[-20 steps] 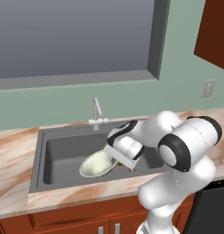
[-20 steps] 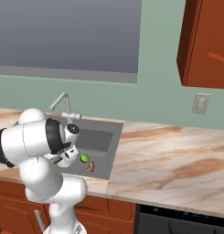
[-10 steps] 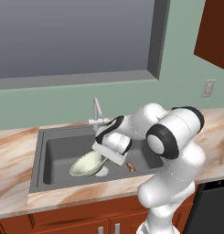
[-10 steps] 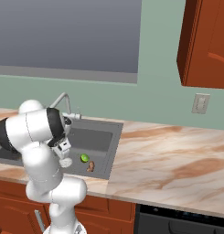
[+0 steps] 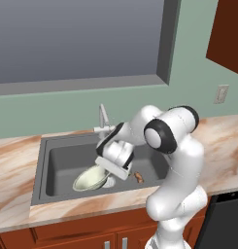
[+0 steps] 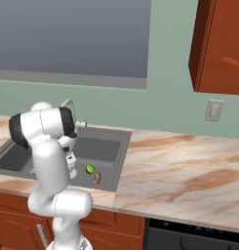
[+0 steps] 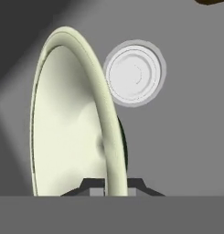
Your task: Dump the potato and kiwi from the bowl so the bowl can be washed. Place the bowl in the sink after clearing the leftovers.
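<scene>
The claw (image 7: pixel 105 183) is low inside the sink (image 5: pixel 62 160), and it pinches the rim of the bowl (image 5: pixel 91 178), one tip on each side of the pale edge. The bowl hangs from the claw, tilted steeply, almost on its side, with its lower part close to the dark floor of the basin; I cannot tell if it touches already. Its inside looks clean, nothing is left in it.

Just beyond the claw, past the rim of the bowl, is the round silver drain (image 7: pixel 134 74). The potato (image 5: pixel 138 177) lies on the sink floor, to the side of the claw and apart from the bowl. The kiwi (image 6: pixel 90 169) rests near it, a little further along the same floor. The faucet (image 5: pixel 103 116) stands behind and above the claw.

So I judge the dumping is done, and the step now is to place the bowl. Next, the claw should go down a little more, let the bowl come flat on the basin, then spread the tips and rise without catching the rim.
</scene>
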You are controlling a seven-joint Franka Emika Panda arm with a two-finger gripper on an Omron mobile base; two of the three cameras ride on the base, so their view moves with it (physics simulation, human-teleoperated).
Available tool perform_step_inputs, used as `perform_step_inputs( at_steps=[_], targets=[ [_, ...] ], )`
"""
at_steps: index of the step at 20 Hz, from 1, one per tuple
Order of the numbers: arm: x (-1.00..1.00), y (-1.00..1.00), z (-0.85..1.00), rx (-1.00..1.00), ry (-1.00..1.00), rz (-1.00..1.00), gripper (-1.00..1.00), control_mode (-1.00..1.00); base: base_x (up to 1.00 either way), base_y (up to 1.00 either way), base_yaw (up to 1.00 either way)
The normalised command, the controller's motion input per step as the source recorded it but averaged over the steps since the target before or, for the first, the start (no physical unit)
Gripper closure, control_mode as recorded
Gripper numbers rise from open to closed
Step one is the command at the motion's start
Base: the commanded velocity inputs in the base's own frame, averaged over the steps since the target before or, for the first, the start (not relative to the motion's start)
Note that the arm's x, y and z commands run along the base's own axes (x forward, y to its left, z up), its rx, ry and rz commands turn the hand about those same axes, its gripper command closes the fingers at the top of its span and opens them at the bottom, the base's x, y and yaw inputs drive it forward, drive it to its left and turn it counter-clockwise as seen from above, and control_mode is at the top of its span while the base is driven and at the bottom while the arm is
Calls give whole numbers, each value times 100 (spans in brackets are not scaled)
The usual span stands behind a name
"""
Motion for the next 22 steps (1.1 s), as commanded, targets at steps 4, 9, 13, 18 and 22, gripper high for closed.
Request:
perform_step_inputs(
  at_steps=[4, 9, 13, 18, 22],
  targets=[
    [21, 0, -71, -3, 0, 0, 100, -100, 0, 0, 0],
    [25, 1, -39, -4, 0, 0, -100, -100, 0, 0, 0],
    [9, -3, 6, -1, 2, 0, -100, -100, 0, 0, 0],
    [-2, -43, 74, 0, -1, -3, -100, -100, 0, 0, 0],
    [-15, -56, 100, 0, -8, -7, -100, -100, 0, 0, 0]
  ],
)
